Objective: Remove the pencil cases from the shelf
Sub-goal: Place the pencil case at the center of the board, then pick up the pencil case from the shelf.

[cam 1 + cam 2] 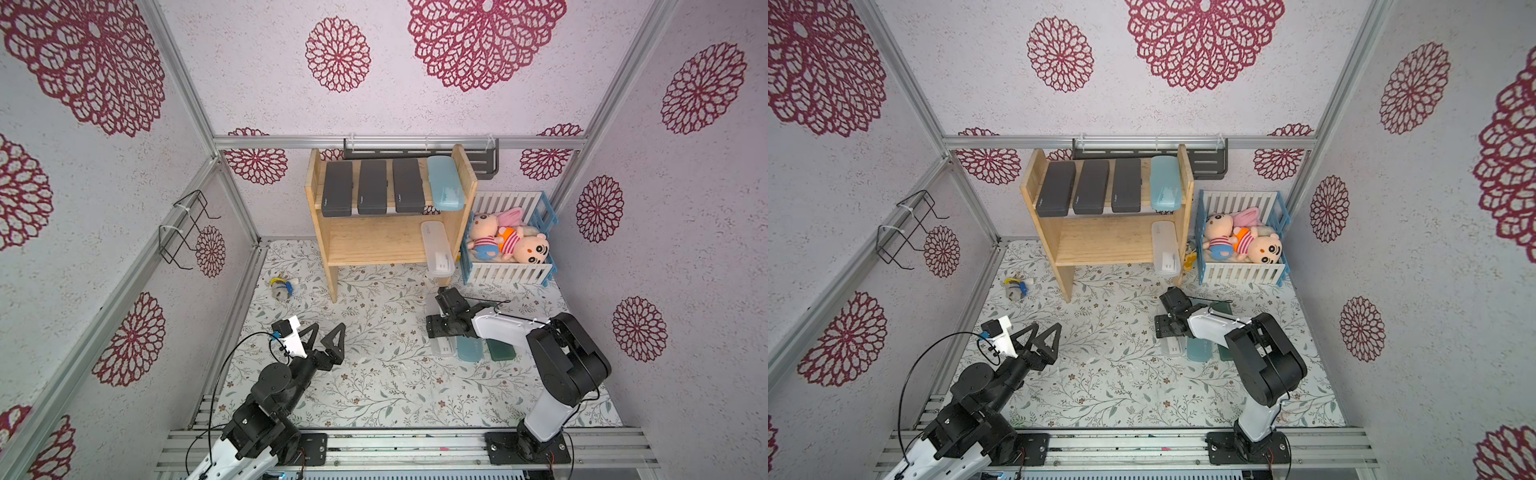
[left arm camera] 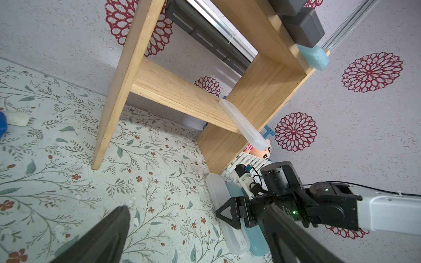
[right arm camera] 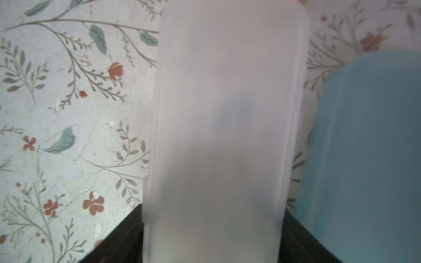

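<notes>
- The right gripper (image 3: 211,247) is closed around a frosted clear pencil case (image 3: 223,113), which lies on the flowery mat (image 3: 68,118) just beside a light blue pencil case (image 3: 369,159).
- The left gripper (image 1: 328,332) is wide open and holds nothing.
- The wooden shelf (image 1: 374,246) holds three dark grey cases (image 1: 372,187), another blue case (image 1: 445,183) and another clear case (image 1: 437,249).

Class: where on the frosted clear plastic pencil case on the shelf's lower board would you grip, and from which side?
Probably its front end, from the front: the frosted clear plastic pencil case overhangs the lower board of the light wooden shelf; a side panel crowds it.
</notes>
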